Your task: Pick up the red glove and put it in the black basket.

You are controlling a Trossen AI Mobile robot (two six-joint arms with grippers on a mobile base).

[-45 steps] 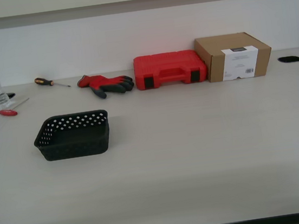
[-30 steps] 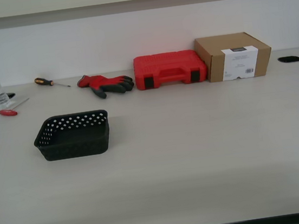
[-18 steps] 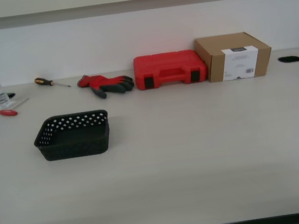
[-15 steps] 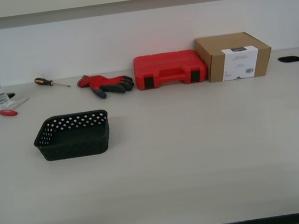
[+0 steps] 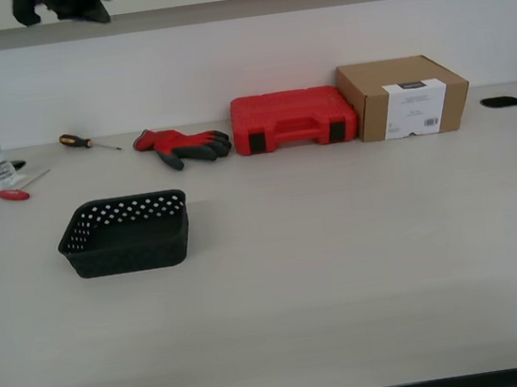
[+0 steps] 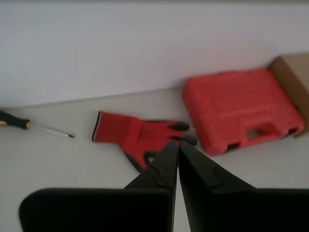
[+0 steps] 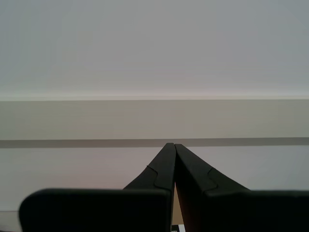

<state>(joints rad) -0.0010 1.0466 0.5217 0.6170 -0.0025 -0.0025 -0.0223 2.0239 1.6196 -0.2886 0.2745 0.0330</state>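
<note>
While the black basket (image 5: pixel 127 233) sits empty on the left of the table (image 5: pixel 343 268), the red glove (image 5: pixel 182 145) lies far back by the wall, just beside the red tool case (image 5: pixel 294 119). My first gripper (image 6: pixel 177 146) and my second gripper (image 7: pixel 174 147) both have their jaws pressed together, holding nothing. Unless the first jaws part before descending, they could shove the floppy glove or nudge the case.

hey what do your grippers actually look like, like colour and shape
Both look alike. My first gripper and my second gripper each have two matte black fingers, wide at a flat black base and tapering to narrow tips, with a small stepped notch along each inner edge. I see no markings or cables on them. A dark bit of an arm shows in the exterior view.
</note>
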